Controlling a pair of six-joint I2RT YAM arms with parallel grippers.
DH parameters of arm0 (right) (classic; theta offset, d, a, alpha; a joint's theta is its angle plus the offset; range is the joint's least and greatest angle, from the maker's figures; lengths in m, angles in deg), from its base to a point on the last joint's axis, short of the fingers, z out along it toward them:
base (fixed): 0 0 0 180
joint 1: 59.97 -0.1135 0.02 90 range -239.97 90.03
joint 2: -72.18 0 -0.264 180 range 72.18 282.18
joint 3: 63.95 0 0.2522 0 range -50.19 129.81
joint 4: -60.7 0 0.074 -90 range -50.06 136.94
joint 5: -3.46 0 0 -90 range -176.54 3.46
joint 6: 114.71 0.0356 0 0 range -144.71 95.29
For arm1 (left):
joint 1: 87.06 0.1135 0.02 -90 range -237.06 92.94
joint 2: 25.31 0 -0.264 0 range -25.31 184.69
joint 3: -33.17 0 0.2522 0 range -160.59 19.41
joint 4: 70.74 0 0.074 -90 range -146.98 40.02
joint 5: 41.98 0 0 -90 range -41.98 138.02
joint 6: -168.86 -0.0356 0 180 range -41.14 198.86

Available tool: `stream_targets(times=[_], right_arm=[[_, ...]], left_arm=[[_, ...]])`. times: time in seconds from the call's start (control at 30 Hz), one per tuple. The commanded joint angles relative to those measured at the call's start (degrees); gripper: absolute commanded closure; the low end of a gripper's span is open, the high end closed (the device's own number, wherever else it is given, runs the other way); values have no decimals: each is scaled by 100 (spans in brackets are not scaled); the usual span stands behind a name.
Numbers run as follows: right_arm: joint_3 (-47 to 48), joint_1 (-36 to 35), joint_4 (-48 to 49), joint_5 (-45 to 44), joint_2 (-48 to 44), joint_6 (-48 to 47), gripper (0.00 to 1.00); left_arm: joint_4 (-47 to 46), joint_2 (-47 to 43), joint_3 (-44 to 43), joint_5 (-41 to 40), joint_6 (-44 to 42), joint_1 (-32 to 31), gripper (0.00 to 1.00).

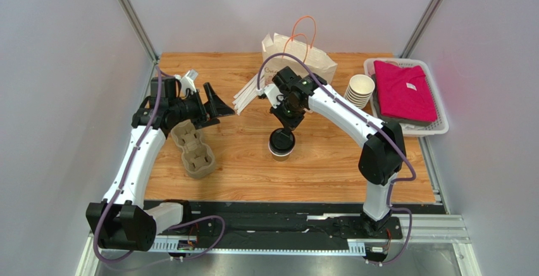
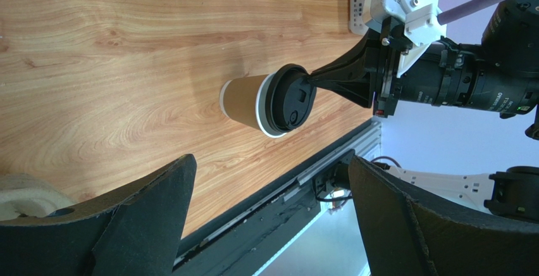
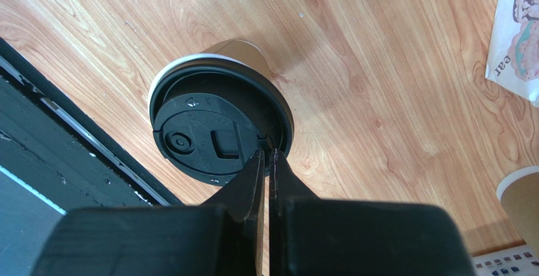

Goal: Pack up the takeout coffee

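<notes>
The takeout coffee point(image 1: 281, 144), a tan paper cup with a black lid, stands upright near the table's middle front. It also shows in the left wrist view point(image 2: 243, 102) and from above in the right wrist view point(image 3: 209, 137). My right gripper point(image 1: 286, 127) points down at it with its jaws almost closed, pinching the lid's raised rim at the far edge point(image 3: 267, 152). My left gripper point(image 1: 212, 102) is open and empty, off to the cup's left above the table, facing it point(image 2: 272, 225).
A white paper bag point(image 1: 303, 61) with orange handles stands at the back. A pulp cup tray point(image 1: 193, 149) lies at the left. A stack of lidless cups point(image 1: 360, 89) and a basket point(image 1: 443, 124) holding a pink shirt are on the right. Flat white paper items point(image 1: 247, 95) lie beside the bag.
</notes>
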Motion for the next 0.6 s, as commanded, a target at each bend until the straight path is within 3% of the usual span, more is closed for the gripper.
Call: stream_targets(times=[0.0,0.57], right_arm=[[349,-57,54,82,71,39,100],[261,-189,-78,-40,133,-13,100]], left_arm=[[-122,54,5,-12,-82,-7,1],[-174,185,-48,49,-82,-7,1]])
